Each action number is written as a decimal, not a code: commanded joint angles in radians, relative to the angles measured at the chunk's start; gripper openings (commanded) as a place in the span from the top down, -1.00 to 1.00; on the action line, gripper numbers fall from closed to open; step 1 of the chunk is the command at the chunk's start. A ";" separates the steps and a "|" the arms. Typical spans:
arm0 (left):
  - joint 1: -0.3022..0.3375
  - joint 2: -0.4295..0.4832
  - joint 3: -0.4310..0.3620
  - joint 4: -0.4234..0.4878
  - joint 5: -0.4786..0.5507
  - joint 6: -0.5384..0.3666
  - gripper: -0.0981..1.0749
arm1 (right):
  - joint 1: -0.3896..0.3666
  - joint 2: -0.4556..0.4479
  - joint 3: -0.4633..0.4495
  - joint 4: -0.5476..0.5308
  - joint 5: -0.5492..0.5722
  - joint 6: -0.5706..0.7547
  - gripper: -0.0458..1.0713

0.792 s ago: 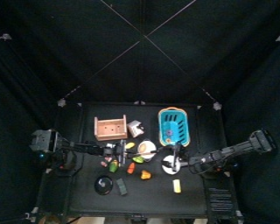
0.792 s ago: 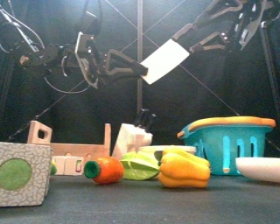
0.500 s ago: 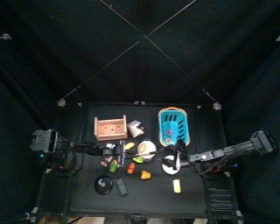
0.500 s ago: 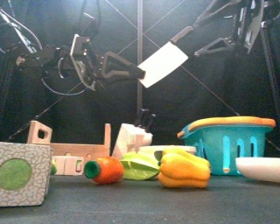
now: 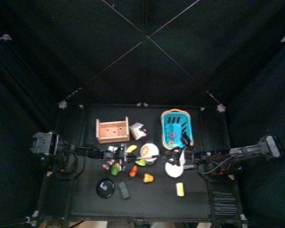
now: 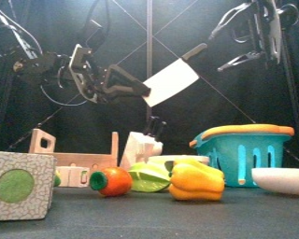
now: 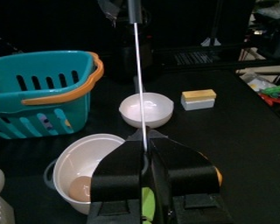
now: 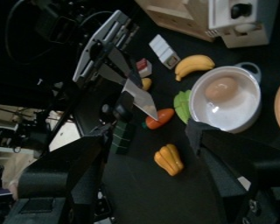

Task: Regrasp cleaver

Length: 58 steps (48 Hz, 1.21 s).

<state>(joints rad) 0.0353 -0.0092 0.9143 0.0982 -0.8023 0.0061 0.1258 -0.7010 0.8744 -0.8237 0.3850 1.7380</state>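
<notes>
Left claw (image 6: 137, 89) is pinching the cleaver (image 6: 172, 81) by the flat of its white blade. It holds the cleaver in the air well above the things on the bench (image 6: 139, 219), about over the bench's middle. In the left wrist view the blade shows edge-on as a thin white line rising from between the pressed pads. In the front view the blade hangs tilted, with the short dark handle pointing up and away towards the right arm's side.

Our right claw (image 6: 239, 60) is spread wide and stands apart from the handle end, touching nothing. From its wrist view the cleaver (image 8: 140, 98) lies ahead of the open jaws.

We judge the cleaver to be light and stiff, a small toy piece. The blade is smooth and thin, so a pinch on its flat faces could let it swivel or slip. The handle looks the better place to take hold. It is thicker, it is free of the left claw, and a grip there would leave the blade clear. We would close on the middle of the handle before the left claw lets go, since a dropped cleaver would fall among the things below.

Beneath it on the bench stand the blue basket (image 6: 246, 149) towards the right edge, the yellow pepper (image 6: 196, 180) near the front and a white bowl (image 7: 146, 109).
</notes>
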 commanded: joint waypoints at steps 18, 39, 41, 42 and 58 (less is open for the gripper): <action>0.000 -0.023 -0.017 0.000 0.025 0.000 0.08 | -0.020 -0.023 -0.199 0.483 0.391 -0.552 -0.84; 0.000 -0.032 -0.017 0.000 0.025 0.000 0.08 | -0.103 0.051 -0.239 0.686 0.482 -0.881 -0.83; 0.002 -0.032 -0.015 0.000 0.025 0.000 0.08 | -0.100 0.055 -0.245 0.664 0.466 -0.925 -0.83; 0.000 -0.032 -0.015 0.000 0.025 0.000 0.08 | -0.098 0.057 -0.247 0.649 0.456 -0.951 -0.83; -0.034 -0.035 -0.025 -0.002 0.086 -0.005 0.08 | -0.029 0.095 -0.198 0.497 0.178 -1.088 -0.83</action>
<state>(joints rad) 0.0184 -0.0230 0.9127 0.0982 -0.7317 0.0015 0.0890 -0.6167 0.6796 -0.2930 0.6213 0.6504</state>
